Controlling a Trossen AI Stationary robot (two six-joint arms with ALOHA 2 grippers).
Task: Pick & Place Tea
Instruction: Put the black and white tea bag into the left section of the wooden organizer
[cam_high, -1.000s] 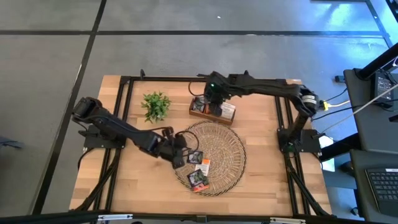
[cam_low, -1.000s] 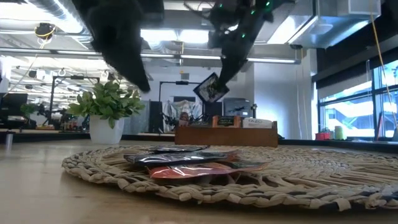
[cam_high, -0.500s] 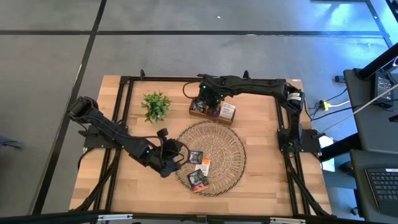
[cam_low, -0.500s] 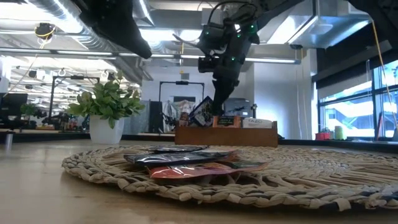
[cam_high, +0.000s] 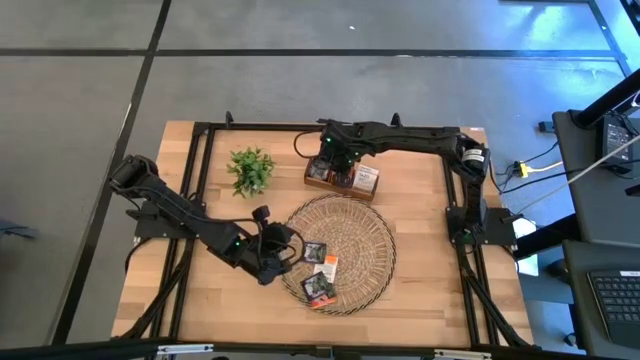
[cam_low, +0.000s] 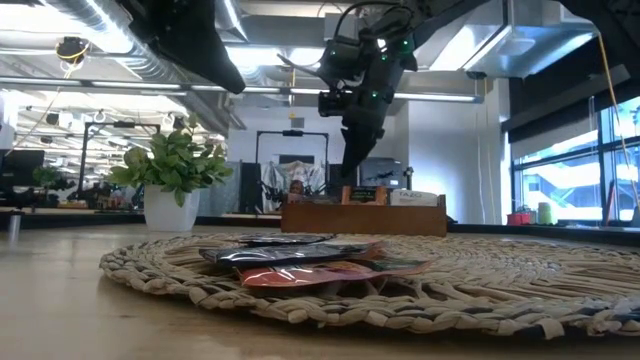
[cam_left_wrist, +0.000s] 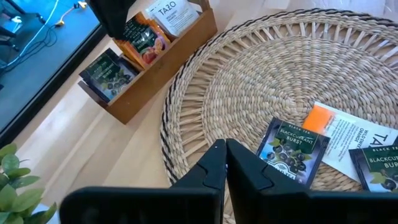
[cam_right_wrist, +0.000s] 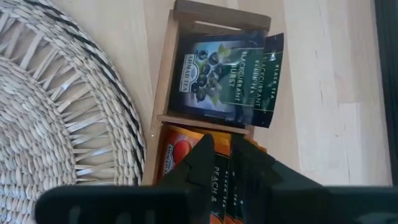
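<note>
Right wrist view has dark "Blackcurrant Burst" tea sachets (cam_right_wrist: 225, 78) lying in the wooden box's (cam_right_wrist: 166, 93) end compartment, the right gripper (cam_right_wrist: 230, 163) slightly parted and empty above them, the left gripper (cam_left_wrist: 225, 163) pinched shut, empty, over the woven tray (cam_left_wrist: 385, 81)
</note>
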